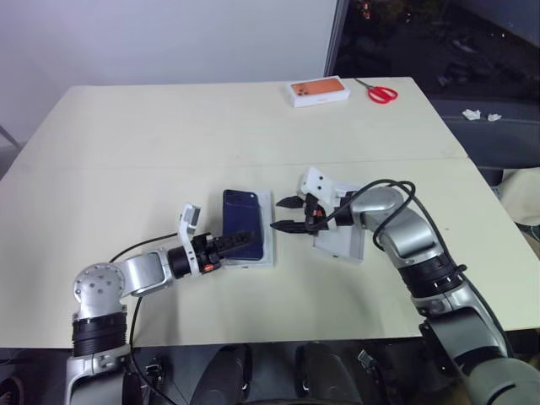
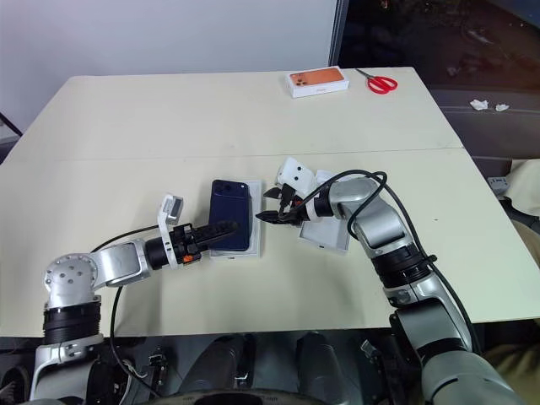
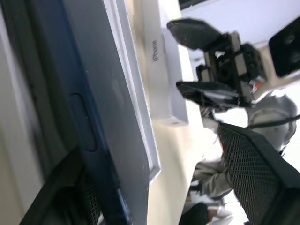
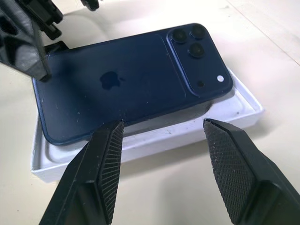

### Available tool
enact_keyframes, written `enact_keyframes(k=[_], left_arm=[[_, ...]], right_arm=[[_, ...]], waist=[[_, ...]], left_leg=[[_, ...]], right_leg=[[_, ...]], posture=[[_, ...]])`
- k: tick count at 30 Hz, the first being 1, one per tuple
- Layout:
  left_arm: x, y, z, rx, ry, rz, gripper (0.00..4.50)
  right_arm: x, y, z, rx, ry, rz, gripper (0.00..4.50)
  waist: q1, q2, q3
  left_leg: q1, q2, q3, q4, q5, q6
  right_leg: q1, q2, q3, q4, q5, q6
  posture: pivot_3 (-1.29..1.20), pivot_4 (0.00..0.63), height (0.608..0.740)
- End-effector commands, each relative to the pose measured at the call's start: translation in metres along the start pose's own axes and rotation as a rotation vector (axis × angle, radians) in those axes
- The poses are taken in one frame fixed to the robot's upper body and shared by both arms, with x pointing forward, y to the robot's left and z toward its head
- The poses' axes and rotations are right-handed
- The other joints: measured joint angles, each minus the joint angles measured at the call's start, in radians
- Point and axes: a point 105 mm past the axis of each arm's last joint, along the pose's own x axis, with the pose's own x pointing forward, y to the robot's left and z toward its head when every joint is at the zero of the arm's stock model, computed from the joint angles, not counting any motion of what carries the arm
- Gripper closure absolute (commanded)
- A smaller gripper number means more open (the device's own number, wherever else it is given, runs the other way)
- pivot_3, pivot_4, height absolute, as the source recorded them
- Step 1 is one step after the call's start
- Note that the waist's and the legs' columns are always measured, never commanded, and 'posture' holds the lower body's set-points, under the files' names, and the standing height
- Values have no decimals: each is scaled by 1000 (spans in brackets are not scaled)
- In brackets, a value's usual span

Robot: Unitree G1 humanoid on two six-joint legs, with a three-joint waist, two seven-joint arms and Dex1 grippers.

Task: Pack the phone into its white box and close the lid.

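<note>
The dark navy phone (image 1: pixel 241 221) lies back up on the white box (image 1: pixel 267 229) at mid-table, its camera cluster at the far end. In the right wrist view the phone (image 4: pixel 126 84) sits askew on the box rim (image 4: pixel 241 112), not flat inside. My left gripper (image 1: pixel 245 239) reaches in from the near left. Its fingers (image 3: pixel 255 173) stand wide apart around the phone's near end, so it is open. My right gripper (image 1: pixel 287 214) hovers open just right of the box, pointing at it. The lid (image 1: pixel 344 243) lies on the table under my right forearm.
An orange-topped white box (image 1: pixel 319 91) and red-handled scissors (image 1: pixel 381 92) lie at the table's far edge. A seam crosses the table (image 1: pixel 126 164) behind the box. A dark screen stands beyond the far right corner.
</note>
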Motion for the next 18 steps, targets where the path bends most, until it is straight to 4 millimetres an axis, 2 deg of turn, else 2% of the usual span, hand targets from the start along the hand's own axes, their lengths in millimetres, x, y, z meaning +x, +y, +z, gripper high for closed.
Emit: enact_keyframes(k=[1, 10, 16, 18], left_arm=[[-4, 1, -5, 42, 50, 38, 696], [-8, -6, 9, 145, 59, 73, 696], [-12, 3, 14, 139, 71, 121, 696], [-13, -3, 13, 153, 82, 94, 696]], right_arm=[[1, -1, 11, -38, -34, -3, 1654], [3, 0, 12, -38, -40, -5, 1654], [4, -1, 13, -41, -42, -9, 1654], [4, -1, 12, -41, -41, -11, 1654]], waist=[[0, 0, 0], [3, 0, 0], [2, 0, 0], [3, 0, 0]], left_leg=[[0, 0, 0, 0, 0, 0], [0, 0, 0, 0, 0, 0], [0, 0, 0, 0, 0, 0], [0, 0, 0, 0, 0, 0]], right_leg=[[0, 0, 0, 0, 0, 0], [0, 0, 0, 0, 0, 0], [0, 0, 0, 0, 0, 0], [0, 0, 0, 0, 0, 0]], posture=[[0, 150, 740], [0, 150, 740], [0, 150, 740], [0, 150, 740]])
